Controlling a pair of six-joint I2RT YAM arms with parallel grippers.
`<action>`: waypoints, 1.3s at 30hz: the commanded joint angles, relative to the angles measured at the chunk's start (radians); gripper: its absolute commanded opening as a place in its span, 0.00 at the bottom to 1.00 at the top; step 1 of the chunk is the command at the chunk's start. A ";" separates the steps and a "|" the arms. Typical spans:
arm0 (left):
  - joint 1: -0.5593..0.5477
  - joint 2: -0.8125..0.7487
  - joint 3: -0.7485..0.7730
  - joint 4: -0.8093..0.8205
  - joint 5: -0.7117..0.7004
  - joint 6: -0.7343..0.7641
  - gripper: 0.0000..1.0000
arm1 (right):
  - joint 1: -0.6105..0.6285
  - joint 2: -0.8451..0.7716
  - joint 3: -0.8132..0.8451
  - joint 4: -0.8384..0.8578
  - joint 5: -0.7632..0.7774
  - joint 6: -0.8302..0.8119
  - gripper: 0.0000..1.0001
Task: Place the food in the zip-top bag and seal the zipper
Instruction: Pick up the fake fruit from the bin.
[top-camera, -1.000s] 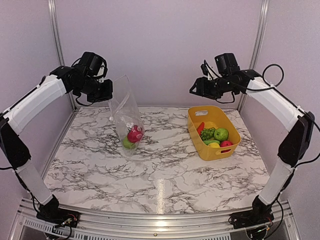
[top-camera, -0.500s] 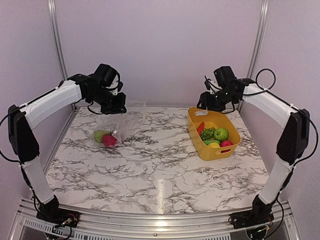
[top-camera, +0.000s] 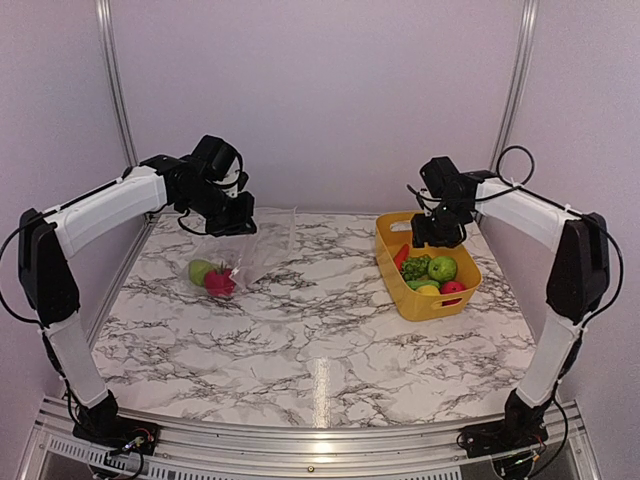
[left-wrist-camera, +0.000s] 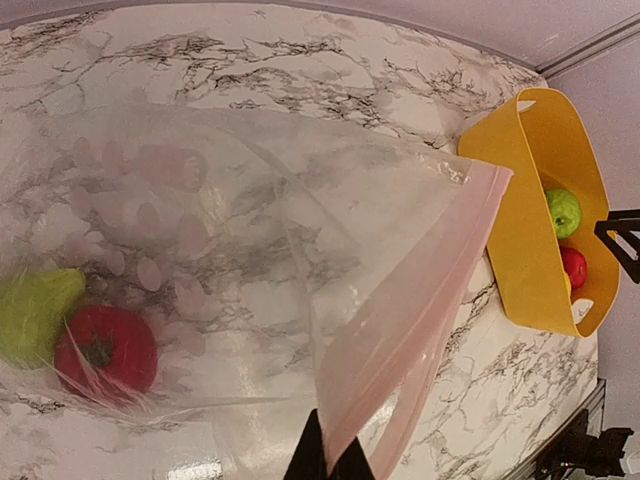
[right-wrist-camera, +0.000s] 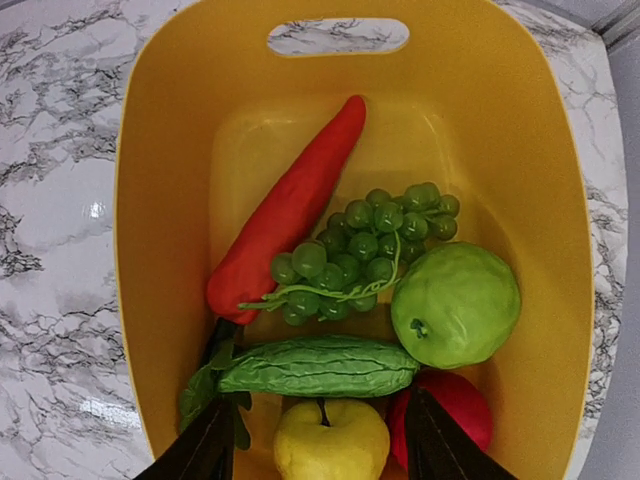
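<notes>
The clear zip-top bag (top-camera: 258, 252) lies on the marble at the back left with a red fruit (top-camera: 219, 281) and a green fruit (top-camera: 200, 270) inside. My left gripper (top-camera: 236, 226) is shut on the bag's pale pink zipper (left-wrist-camera: 420, 300) at its mouth edge. In the left wrist view the gripper (left-wrist-camera: 328, 466) pinches that strip, with the red fruit (left-wrist-camera: 105, 350) in the bag (left-wrist-camera: 230, 230). My right gripper (right-wrist-camera: 318, 448) is open just above the food in the yellow basket (right-wrist-camera: 150, 150): green cucumber (right-wrist-camera: 320, 367), long red-orange piece (right-wrist-camera: 290, 205), grapes (right-wrist-camera: 360, 250), green apple (right-wrist-camera: 455, 305), yellow apple (right-wrist-camera: 330, 435).
The yellow basket (top-camera: 432, 306) stands at the back right of the marble table, close to the right frame post (top-camera: 512, 90). The back wall is right behind both grippers. A red fruit (right-wrist-camera: 460, 400) lies under the right finger.
The bag hung upright from my left gripper a second ago; now it lies on the table with the fruits shifted left. My right gripper has come down over the basket.
</notes>
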 joint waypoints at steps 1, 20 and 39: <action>-0.003 -0.030 -0.015 0.013 0.021 -0.012 0.00 | -0.050 0.040 -0.018 -0.059 0.093 -0.024 0.56; -0.003 -0.030 -0.018 0.023 0.039 -0.022 0.00 | -0.078 0.187 0.005 -0.020 0.263 -0.068 0.78; -0.003 -0.023 -0.008 0.027 0.051 -0.022 0.00 | -0.079 0.269 -0.014 0.051 0.283 -0.061 0.84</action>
